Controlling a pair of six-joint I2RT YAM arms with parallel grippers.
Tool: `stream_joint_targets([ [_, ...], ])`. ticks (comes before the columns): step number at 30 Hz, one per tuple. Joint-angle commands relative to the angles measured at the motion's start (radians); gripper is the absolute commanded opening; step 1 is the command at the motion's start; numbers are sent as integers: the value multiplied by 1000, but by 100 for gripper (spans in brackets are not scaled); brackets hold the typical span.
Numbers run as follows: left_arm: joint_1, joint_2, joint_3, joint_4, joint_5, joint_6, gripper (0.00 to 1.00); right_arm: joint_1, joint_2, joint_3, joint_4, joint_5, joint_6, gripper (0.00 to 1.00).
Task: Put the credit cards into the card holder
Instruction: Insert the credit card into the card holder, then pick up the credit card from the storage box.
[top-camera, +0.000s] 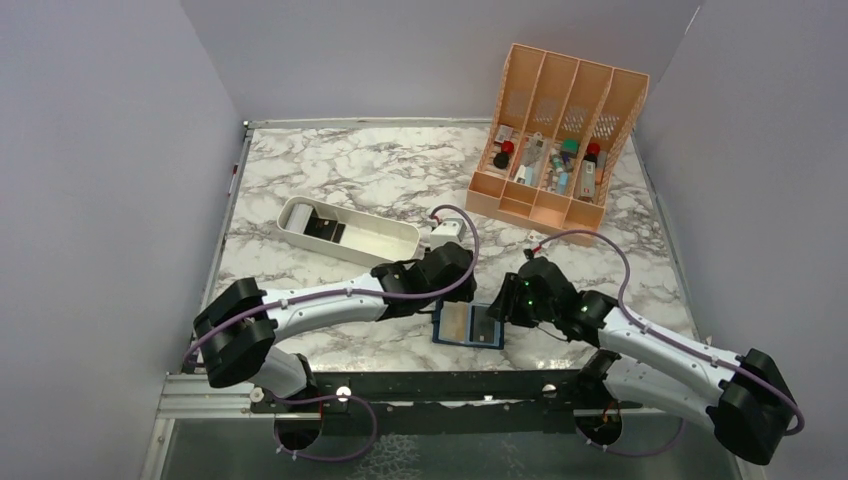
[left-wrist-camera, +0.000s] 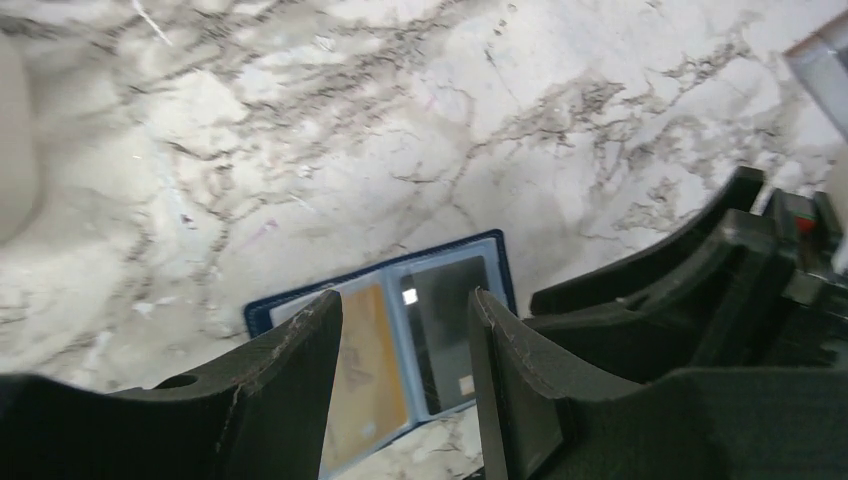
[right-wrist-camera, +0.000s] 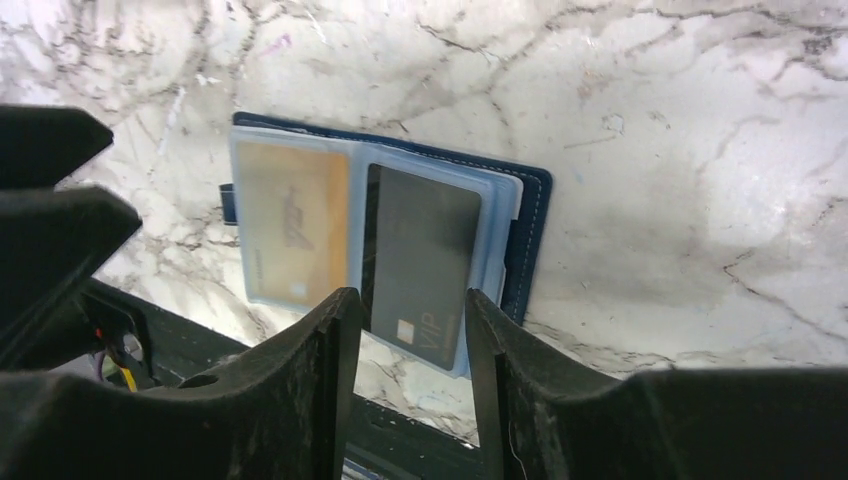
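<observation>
a marble tabletop (top-camera: 340, 170) seen from above, with two robot arms reaching in from the near edge. at far left a white oblong tray (top-camera: 395, 238) holds a small dark item, well apart from the work. the left arm's fingers (left-wrist-camera: 300, 380) are spread with nothing between them, just above the card holder (top-camera: 468, 325), moving away from it. the holder lies opened flat near the front edge, clear pockets facing up so cards can slide in. a tan card (right-wrist-camera: 295, 225) sits in its left pocket and a dark card (right-wrist-camera: 420, 260) in its right pocket, both apparently seated. the right arm's fingers (right-wrist-camera: 300, 400) are also apart, gripping nothing, poised over the dark card's near end. at far right back, an orange slotted organizer (top-camera: 535, 205) holds small bottles. nothing blocks the holder except the two arms crowding it.
</observation>
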Motion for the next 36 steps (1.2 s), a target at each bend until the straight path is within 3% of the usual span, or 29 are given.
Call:
stream_joint_targets([
  [1,44,-52,83,-203,-128,159,52,4,-46,45,-33,-18,-52,51],
  [4,135,-92,95,-244,-94,232,52,4,-92,56,-33,-34,-65,58],
  [8,337,-170,85,-287,-8,319,51,4,-143,66,-43,-43,-78,72],
  [15,594,-212,152,-383,-83,544,47,3,-196,70,-30,-59,-91,72],
  [20,771,-67,193,-378,-147,757,47,4,-193,76,-2,-89,-94,71],
  [30,889,265,383,-397,-235,886,51,3,-174,67,18,-105,-116,71],
  [36,910,354,420,-393,-290,904,54,4,-188,67,1,-84,-122,71],
])
